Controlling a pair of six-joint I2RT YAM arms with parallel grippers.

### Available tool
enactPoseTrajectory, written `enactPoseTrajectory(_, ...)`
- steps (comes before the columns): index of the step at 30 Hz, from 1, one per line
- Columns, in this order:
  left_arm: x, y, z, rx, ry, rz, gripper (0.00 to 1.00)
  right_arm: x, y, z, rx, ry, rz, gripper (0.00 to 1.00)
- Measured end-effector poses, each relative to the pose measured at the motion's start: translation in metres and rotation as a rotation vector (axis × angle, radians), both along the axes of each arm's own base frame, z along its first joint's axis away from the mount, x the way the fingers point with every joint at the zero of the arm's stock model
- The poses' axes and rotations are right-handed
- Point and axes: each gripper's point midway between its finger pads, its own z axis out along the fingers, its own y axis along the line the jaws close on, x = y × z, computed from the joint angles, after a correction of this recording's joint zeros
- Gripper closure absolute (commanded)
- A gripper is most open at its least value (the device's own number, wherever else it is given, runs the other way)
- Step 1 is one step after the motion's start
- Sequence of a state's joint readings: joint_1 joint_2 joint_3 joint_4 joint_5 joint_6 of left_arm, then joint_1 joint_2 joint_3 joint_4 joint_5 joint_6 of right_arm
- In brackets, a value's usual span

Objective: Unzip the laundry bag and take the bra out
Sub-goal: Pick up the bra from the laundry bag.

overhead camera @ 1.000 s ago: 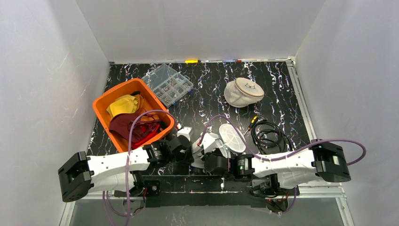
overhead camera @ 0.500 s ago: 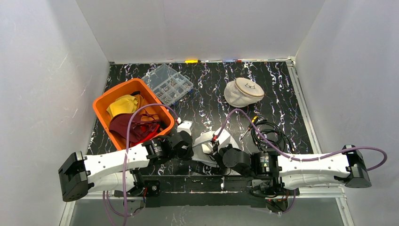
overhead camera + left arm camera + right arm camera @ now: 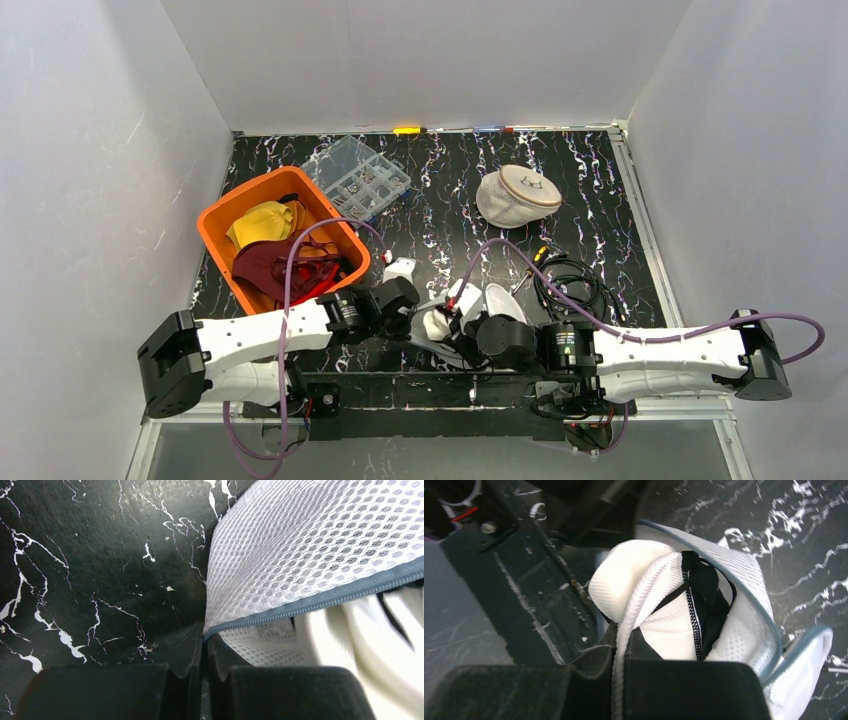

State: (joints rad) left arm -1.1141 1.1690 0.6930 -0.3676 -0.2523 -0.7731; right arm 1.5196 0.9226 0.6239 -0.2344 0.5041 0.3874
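Left claw [image 3: 204, 647], pinched tight on the zipper [image 3: 320, 600] edge of the mesh laundry bag [image 3: 310, 540]; right claw [image 3: 620, 655], clamped on the white bra [image 3: 659, 625] bulging from the bag's open mouth, on the counter's [image 3: 75, 555] near edge.

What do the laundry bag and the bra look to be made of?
Laundry bag: white, synthetic-looking mesh with visible honeycomb holes and a grey zipper along the edge. Bra: soft, matte white ribbed knit, probably padded, with black trim.
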Motion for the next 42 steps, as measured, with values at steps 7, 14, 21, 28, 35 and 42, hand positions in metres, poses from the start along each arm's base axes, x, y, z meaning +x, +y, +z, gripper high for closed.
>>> enactPoseTrajectory(7, 0.015, -0.005, 0.016, -0.004, -0.021, 0.038, 0.91, -0.015, 0.015, 0.059, 0.125, -0.016, 0.136, 0.99)
enactPoseTrajectory(14, 0.021, 0.002, 0.051, -0.061, -0.069, 0.076, 0.44, -0.008, 0.001, 0.119, 0.241, -0.129, 0.150, 0.99)
enactPoseTrajectory(21, 0.018, 0.017, 0.122, -0.214, -0.157, 0.106, 0.18, 0.011, -0.014, 0.125, 0.161, -0.290, 0.137, 0.99)
enactPoseTrajectory(28, 0.003, 0.015, 0.200, -0.445, -0.201, 0.014, 0.13, 0.020, -0.015, 0.116, 0.008, -0.442, 0.217, 0.99)
enactPoseTrajectory(35, -0.003, -0.016, 0.241, -0.605, -0.126, -0.118, 0.10, 0.025, -0.012, 0.107, -0.109, -0.548, 0.288, 0.99)
enactPoseTrajectory(42, 0.013, -0.038, 0.215, -0.616, 0.043, -0.112, 0.10, 0.029, -0.011, 0.113, -0.137, -0.622, 0.319, 0.99)
